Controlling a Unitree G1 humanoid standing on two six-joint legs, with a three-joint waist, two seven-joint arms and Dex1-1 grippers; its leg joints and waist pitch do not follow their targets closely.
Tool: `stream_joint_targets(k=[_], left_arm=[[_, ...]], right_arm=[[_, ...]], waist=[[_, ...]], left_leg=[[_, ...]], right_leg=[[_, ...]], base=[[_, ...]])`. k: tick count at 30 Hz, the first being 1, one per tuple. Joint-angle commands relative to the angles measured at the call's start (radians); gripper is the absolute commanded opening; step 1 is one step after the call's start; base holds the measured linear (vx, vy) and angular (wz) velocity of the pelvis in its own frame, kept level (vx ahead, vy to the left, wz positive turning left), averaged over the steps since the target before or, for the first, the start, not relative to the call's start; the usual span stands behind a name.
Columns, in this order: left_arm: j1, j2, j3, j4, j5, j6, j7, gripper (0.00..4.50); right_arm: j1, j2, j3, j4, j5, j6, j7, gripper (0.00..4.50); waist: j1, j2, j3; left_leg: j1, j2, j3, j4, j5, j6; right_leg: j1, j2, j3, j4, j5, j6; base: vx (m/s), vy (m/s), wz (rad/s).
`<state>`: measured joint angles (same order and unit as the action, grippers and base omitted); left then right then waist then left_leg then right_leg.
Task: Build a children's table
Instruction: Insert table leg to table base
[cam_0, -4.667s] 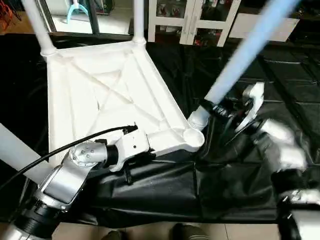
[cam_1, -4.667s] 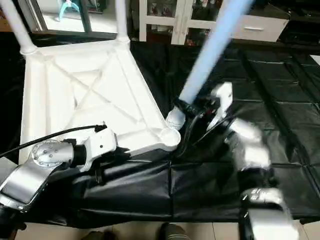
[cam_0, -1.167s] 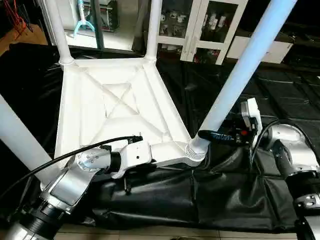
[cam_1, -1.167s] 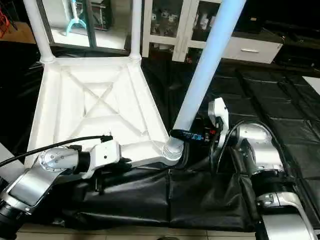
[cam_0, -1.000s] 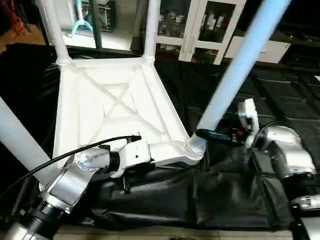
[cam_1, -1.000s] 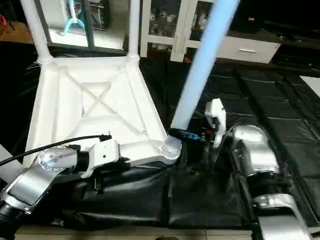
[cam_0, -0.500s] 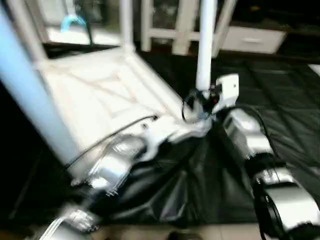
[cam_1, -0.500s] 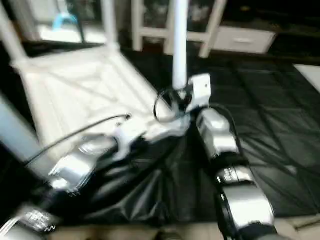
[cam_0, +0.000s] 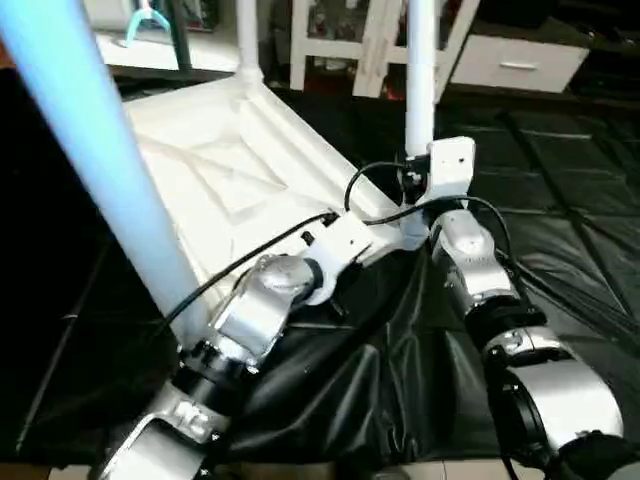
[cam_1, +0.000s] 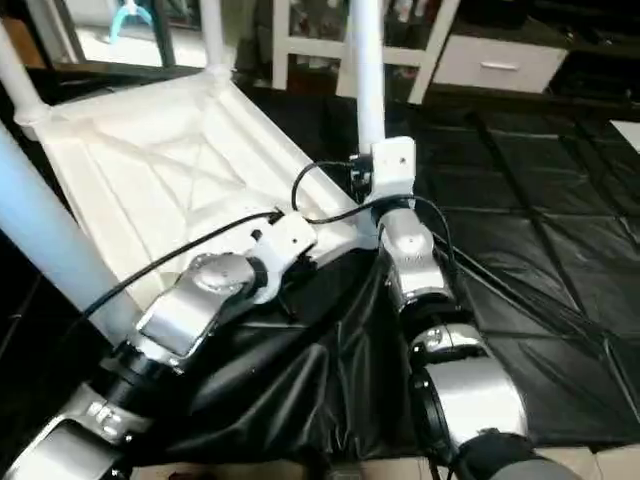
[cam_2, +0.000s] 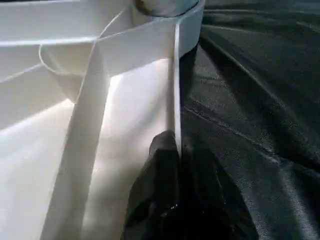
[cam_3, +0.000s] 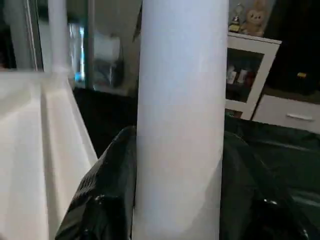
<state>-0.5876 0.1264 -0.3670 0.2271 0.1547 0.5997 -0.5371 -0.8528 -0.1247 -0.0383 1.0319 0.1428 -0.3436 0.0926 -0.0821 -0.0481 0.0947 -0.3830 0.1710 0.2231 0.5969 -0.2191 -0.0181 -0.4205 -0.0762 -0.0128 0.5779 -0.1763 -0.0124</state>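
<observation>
All four table legs (cam_0: 421, 60) run past the head views' upper edge.

No text, label, brand, number or sign can be read anywhere in these views. The white top (cam_0: 230, 160), its legs (cam_3: 180, 115) and the black sheet (cam_1: 520, 250) carry no print that shows. The items in the cabinet (cam_3: 250, 70) behind are too small and blurred to read.

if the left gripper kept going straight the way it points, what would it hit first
Probably the table top just ahead of its fingers; the left gripper, shut on the edge rib, points down into the top.
</observation>
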Motion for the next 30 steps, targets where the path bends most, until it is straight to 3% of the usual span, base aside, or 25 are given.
stream_joint_targets(k=[1, 2, 4, 5, 8, 9, 11, 12, 14, 16, 18, 19, 22, 23, 24, 25, 26, 27, 28, 30], left_arm=[[0.022, 0.067, 0.059, 0.002, 0.033, -0.096, 0.028, 0.00], [0.022, 0.067, 0.059, 0.002, 0.033, -0.096, 0.028, 0.00], [0.064, 0.130, 0.028, -0.038, 0.001, -0.134, -0.089, 0.56], [0.082, 0.157, 0.014, -0.056, -0.009, -0.152, -0.134, 0.56], [0.135, 0.235, -0.021, -0.112, -0.040, -0.218, -0.253, 0.62], [0.135, 0.235, -0.021, -0.112, -0.040, -0.218, -0.253, 0.95], [0.160, 0.279, -0.001, -0.131, -0.070, -0.292, -0.300, 0.97], [0.161, 0.279, 0.006, -0.134, -0.077, -0.297, -0.302, 1.01], [0.158, 0.275, 0.034, -0.142, -0.101, -0.307, -0.305, 1.33], [0.130, 0.227, 0.138, -0.180, -0.196, -0.286, -0.295, 1.42], [0.125, 0.220, 0.151, -0.185, -0.208, -0.280, -0.292, 1.65], [0.068, 0.160, 0.265, -0.226, -0.324, -0.236, -0.258, 1.77], [-0.014, 0.088, 0.378, -0.270, -0.479, -0.185, -0.205, 1.88], [-0.014, 0.088, 0.378, -0.270, -0.479, -0.185, -0.205, 1.88], [-0.059, 0.053, 0.427, -0.276, -0.559, -0.165, -0.162, 2.09], [-0.059, 0.053, 0.427, -0.276, -0.559, -0.165, -0.162, 2.09], [-0.103, 0.017, 0.469, -0.275, -0.631, -0.150, -0.115, 2.18], [-0.144, -0.015, 0.504, -0.275, -0.705, -0.132, -0.080, 2.23], [-0.144, -0.015, 0.504, -0.275, -0.705, -0.132, -0.080, 2.31], [-0.206, -0.060, 0.554, -0.269, -0.806, -0.101, -0.025, 2.48]], right_arm=[[0.060, -0.011, -0.040, 0.048, 0.023, 0.018, 0.031, 1.79], [0.060, -0.011, -0.040, 0.048, 0.023, 0.018, 0.031, 1.79], [0.069, -0.017, -0.071, -0.015, 0.078, -0.020, 0.131, 1.78], [0.073, -0.019, -0.086, -0.047, 0.108, -0.037, 0.173, 1.78], [0.087, -0.031, -0.129, -0.175, 0.218, -0.058, 0.303, 1.78], [0.087, -0.031, -0.129, -0.175, 0.218, -0.058, 0.303, 1.78], [0.086, -0.067, -0.145, -0.321, 0.307, -0.011, 0.415, 1.78], [0.084, -0.073, -0.143, -0.330, 0.309, -0.005, 0.426, 1.78], [0.078, -0.093, -0.133, -0.350, 0.311, 0.013, 0.460, 1.78], [0.060, -0.149, -0.096, -0.376, 0.287, 0.048, 0.544, 1.78], [0.058, -0.155, -0.093, -0.379, 0.284, 0.052, 0.552, 1.78], [0.040, -0.212, -0.058, -0.407, 0.256, 0.095, 0.637, 1.78], [0.033, -0.277, -0.006, -0.456, 0.213, 0.138, 0.726, 1.78], [0.033, -0.277, -0.006, -0.456, 0.213, 0.138, 0.726, 1.78], [0.046, -0.312, 0.032, -0.500, 0.196, 0.183, 0.774, 1.78], [0.046, -0.312, 0.032, -0.500, 0.196, 0.183, 0.774, 1.78], [0.065, -0.340, 0.070, -0.541, 0.177, 0.224, 0.809, 1.78], [0.088, -0.358, 0.100, -0.586, 0.165, 0.257, 0.831, 1.78], [0.088, -0.358, 0.100, -0.586, 0.165, 0.257, 0.831, 1.78], [0.121, -0.369, 0.136, -0.648, 0.156, 0.297, 0.845, 1.78]], waist=[[-0.001, 0.000, -0.045], [0.000, 0.001, -0.044], [-0.003, 0.005, -0.048], [-0.002, 0.005, -0.047], [0.001, 0.013, -0.061], [0.005, 0.012, -0.063], [0.014, 0.014, -0.071], [0.016, 0.014, -0.071], [0.018, 0.014, -0.072], [0.023, 0.019, -0.078], [0.027, 0.017, -0.076], [0.028, 0.014, -0.078], [0.046, 0.012, -0.078], [0.049, 0.008, -0.077], [0.048, 0.007, -0.075], [0.053, 0.005, -0.075], [0.053, 0.004, -0.071], [0.058, 0.009, -0.077], [0.063, 0.008, -0.078], [0.070, 0.007, -0.082]], left_leg=[[0.016, 0.066, -0.034, -0.083, -0.197, 0.080], [0.017, 0.066, -0.034, -0.083, -0.199, 0.078], [0.014, 0.067, -0.032, -0.081, -0.178, 0.086], [0.014, 0.067, -0.033, -0.081, -0.176, 0.094], [0.019, 0.071, -0.029, -0.073, -0.077, 0.120], [0.017, 0.069, -0.027, -0.067, -0.022, 0.147], [0.020, 0.067, -0.023, -0.059, 0.049, 0.193], [0.021, 0.066, -0.021, -0.056, 0.084, 0.210], [0.024, 0.066, -0.019, -0.053, 0.093, 0.212], [0.024, 0.064, -0.019, -0.050, 0.080, 0.203], [0.023, 0.065, -0.018, -0.050, 0.053, 0.190], [0.022, 0.064, -0.017, -0.048, 0.036, 0.180], [0.020, 0.063, -0.016, -0.042, 0.019, 0.165], [0.019, 0.063, -0.017, -0.042, -0.004, 0.161], [0.016, 0.062, -0.017, -0.042, -0.014, 0.158], [0.018, 0.062, -0.018, -0.040, -0.026, 0.154], [0.015, 0.061, -0.017, -0.041, -0.048, 0.149], [0.019, 0.060, -0.019, -0.037, -0.052, 0.141], [0.020, 0.059, -0.019, -0.037, -0.044, 0.138], [0.018, 0.058, -0.019, -0.032, -0.026, 0.140]], right_leg=[[0.036, -0.059, 0.028, -0.055, -0.163, -0.251], [0.034, -0.059, 0.029, -0.057, -0.175, -0.247], [0.036, -0.063, 0.032, -0.056, -0.174, -0.244], [0.037, -0.064, 0.032, -0.056, -0.166, -0.244], [0.039, -0.058, 0.033, -0.035, -0.032, -0.276], [0.041, -0.054, 0.032, -0.022, 0.063, -0.296], [0.046, -0.052, 0.033, -0.008, 0.172, -0.326], [0.042, -0.050, 0.031, -0.005, 0.202, -0.335], [0.042, -0.051, 0.030, -0.004, 0.195, -0.345], [0.046, -0.053, 0.030, -0.005, 0.166, -0.356], [0.046, -0.052, 0.031, -0.009, 0.136, -0.363], [0.048, -0.053, 0.032, -0.006, 0.113, -0.364], [0.048, -0.050, 0.031, -0.006, 0.112, -0.375], [0.049, -0.052, 0.032, -0.006, 0.083, -0.369], [0.051, -0.052, 0.032, -0.006, 0.067, -0.366], [0.050, -0.052, 0.032, -0.009, 0.043, -0.359], [0.050, -0.051, 0.032, -0.013, -0.001, -0.348], [0.052, -0.050, 0.033, -0.013, -0.013, -0.343], [0.052, -0.048, 0.032, -0.013, -0.006, -0.340], [0.052, -0.048, 0.033, -0.008, 0.027, -0.341]], base=[[0.000, 0.000, 0.00], [0.000, 0.000, 0.00], [0.000, 0.000, 0.00], [0.000, 0.000, 0.00], [0.000, 0.000, 0.00], [0.000, 0.000, 0.00], [0.000, 0.000, 0.00], [0.000, 0.000, 0.00], [0.000, 0.000, 0.00], [0.000, 0.000, 0.00], [0.000, 0.000, 0.00], [0.000, 0.000, 0.00], [0.000, 0.000, 0.00], [0.000, 0.000, 0.00], [0.000, 0.000, 0.00], [0.000, 0.000, 0.00], [0.000, 0.000, 0.00], [0.000, 0.000, 0.00], [0.000, 0.000, 0.00], [0.000, 0.000, 0.00]])
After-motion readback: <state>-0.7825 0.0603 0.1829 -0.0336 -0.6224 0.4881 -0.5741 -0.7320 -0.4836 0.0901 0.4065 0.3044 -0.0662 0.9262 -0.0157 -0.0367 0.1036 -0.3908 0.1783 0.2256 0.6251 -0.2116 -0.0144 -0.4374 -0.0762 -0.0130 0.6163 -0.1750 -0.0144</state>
